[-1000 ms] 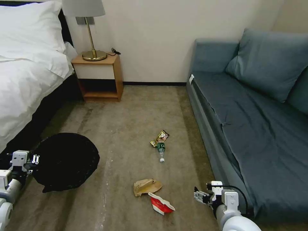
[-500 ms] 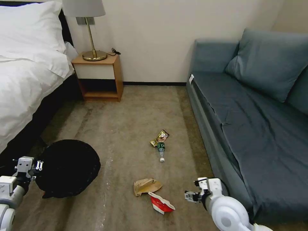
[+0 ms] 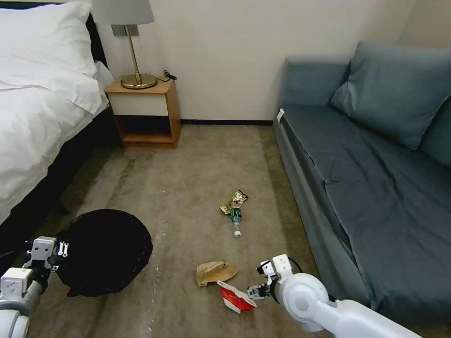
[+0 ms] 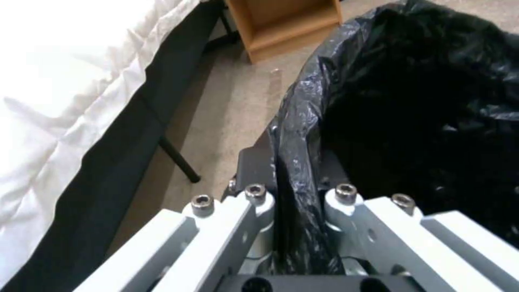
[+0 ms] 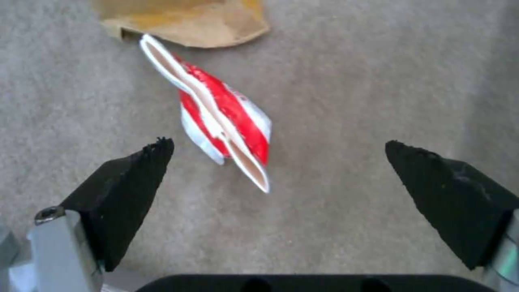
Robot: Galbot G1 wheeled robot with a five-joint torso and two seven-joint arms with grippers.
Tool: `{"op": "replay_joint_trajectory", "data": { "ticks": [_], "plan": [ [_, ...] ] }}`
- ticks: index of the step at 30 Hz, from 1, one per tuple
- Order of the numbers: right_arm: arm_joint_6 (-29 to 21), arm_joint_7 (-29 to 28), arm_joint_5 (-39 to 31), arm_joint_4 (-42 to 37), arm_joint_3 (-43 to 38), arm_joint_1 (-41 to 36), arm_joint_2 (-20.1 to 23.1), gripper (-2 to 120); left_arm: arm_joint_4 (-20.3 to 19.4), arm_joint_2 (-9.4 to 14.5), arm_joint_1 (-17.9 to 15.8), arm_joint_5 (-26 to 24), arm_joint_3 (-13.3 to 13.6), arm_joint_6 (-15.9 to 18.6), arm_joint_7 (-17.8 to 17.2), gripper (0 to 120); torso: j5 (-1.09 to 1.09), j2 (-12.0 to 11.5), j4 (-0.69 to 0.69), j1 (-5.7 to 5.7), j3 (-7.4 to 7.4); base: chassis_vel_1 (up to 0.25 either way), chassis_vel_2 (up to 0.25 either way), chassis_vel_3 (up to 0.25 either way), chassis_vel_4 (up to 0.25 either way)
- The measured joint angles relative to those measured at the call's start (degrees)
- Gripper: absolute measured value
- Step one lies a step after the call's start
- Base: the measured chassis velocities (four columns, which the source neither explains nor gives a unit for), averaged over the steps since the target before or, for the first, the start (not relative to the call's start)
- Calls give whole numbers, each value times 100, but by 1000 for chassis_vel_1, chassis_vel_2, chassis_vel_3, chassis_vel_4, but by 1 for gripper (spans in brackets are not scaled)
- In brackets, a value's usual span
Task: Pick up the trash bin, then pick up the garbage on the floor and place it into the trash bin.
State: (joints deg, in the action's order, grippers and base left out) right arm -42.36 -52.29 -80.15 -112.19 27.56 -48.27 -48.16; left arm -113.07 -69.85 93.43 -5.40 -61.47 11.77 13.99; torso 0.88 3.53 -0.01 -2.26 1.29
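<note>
Far left in the head view: bed (image 3: 37, 103) with white bedding, then a wooden nightstand (image 3: 145, 110) with a lamp (image 3: 127, 28) against the wall. Left gripper (image 3: 52, 249) low near the bed, pinching the rim of the trash bin (image 3: 105, 251); the left wrist view shows both fingers (image 4: 254, 170) pressed together on the black liner draped over the rim (image 4: 294, 134). The bin's mouth is all black bag and too dark inside to tell whether anything is in it.

Middle of the carpet (image 3: 188, 173): gold snack wrapper (image 3: 235, 201) touching the green-labelled bottle (image 3: 236, 219), both well apart from the bin. Nearer the robot, the crumpled brown paper bag (image 3: 214, 272) lies just beside the red-and-white carton (image 3: 235, 296). All four pieces are on the floor, none binned.

Right gripper (image 3: 257, 291) sits low just beside the carton, fingers spread wide; in the right wrist view the carton (image 5: 224, 121) lies between and ahead of the two pads (image 5: 135, 178), not touched. Sofa (image 3: 376, 188) fills the right side.

Risks, as I judge them:
- the carton is flat and lies skewed to the finger line, so closing could skid it away or nip only a flap
- the paper bag's edge (image 5: 184, 20) is close and could get dragged along
- the left grip is on thin liner film, so the bag could slip or tear and the bin could tip or drop
</note>
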Motion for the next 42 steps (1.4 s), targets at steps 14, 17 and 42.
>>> {"op": "replay_joint_trajectory", "data": {
  "ticks": [14,17,42],
  "plan": [
    [10,514,624,1157,565,260,-610,100,-172,-156,279,33,-182,-124,63,6,-1,0,-1,0,0,0,0,0,0],
    [13,688,887,1381,565,249,-697,100,-218,-165,333,35,-185,-168,65,6,0,0,-1,0,0,0,0,0,0],
    [607,1648,2151,2831,692,246,-1341,100,-375,-97,504,-74,-349,-200,37,6,0,0,-1,0,0,0,0,0,0]
  ]
}}
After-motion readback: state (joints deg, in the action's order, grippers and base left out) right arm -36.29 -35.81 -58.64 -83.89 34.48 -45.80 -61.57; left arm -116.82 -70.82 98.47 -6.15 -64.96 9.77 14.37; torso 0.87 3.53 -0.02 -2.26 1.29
